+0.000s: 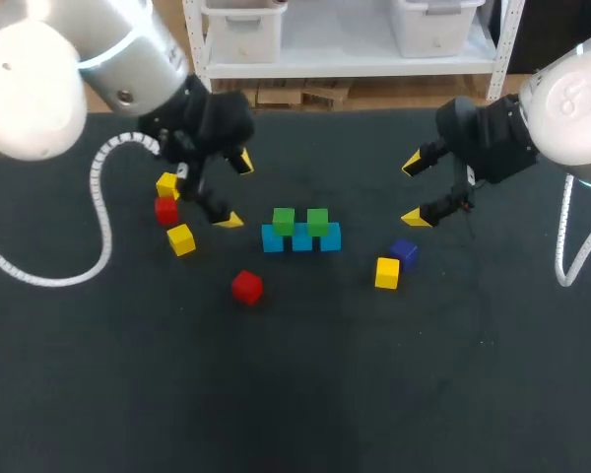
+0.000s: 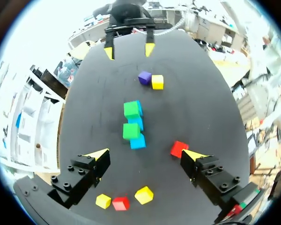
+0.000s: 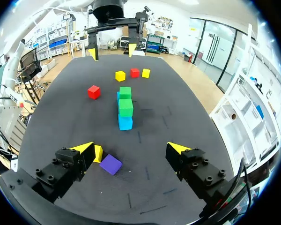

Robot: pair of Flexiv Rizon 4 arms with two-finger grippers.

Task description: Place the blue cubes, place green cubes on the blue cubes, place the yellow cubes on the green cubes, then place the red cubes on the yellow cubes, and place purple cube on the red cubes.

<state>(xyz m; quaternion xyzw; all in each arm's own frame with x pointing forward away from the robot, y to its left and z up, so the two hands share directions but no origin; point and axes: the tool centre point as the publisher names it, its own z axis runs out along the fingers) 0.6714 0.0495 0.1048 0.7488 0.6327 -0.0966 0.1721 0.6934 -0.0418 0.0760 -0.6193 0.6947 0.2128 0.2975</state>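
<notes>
my left gripper (image 1: 236, 190) hangs spread apart, holding nothing, toward the desk's (image 1: 305, 394) far left; my right gripper (image 1: 414, 191) hangs the same way toward its far right. mid-desk, two green cubes (image 1: 284, 220) sit on the blue cubes (image 1: 301, 239). the purple cube (image 1: 404, 252) lies just beside a yellow cube (image 1: 387, 272), right of them.

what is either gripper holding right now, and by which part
Nothing is held. The left gripper and the right gripper both stand open with nothing between their fingers.

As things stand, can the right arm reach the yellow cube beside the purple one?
Probably yes: the open right end effector hangs near the yellow cube; only the purple cube crowds it.
</notes>
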